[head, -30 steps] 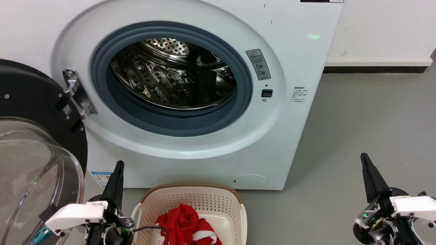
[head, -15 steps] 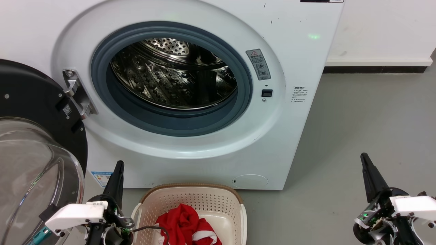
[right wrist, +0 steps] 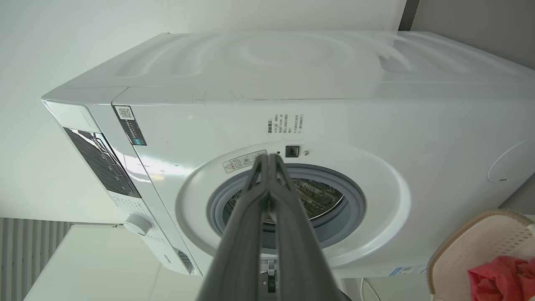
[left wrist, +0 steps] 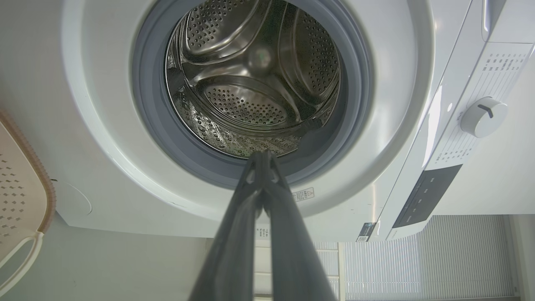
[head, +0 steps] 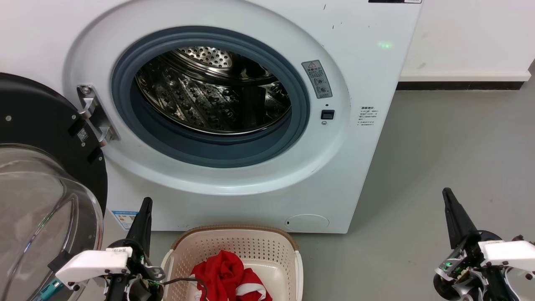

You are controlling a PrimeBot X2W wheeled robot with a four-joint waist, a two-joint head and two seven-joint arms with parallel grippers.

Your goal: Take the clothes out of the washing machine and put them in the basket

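Labels: you see a warning sticker [head: 317, 78] on the washing machine [head: 368, 62] front, print too small to read | right wrist view adds a QR sticker [right wrist: 124, 113]; left wrist view adds the dial [left wrist: 482, 117] | red clothes [head: 228, 276] lie in the basket [head: 234, 232], just before the washing machine | left gripper [head: 146, 201], right gripper [head: 446, 191]: fingers pressed together, holding nothing

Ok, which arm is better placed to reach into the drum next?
Probably left: the left gripper sits beside the basket, pointing straight into the drum; the right gripper stands off, right of the washing machine.
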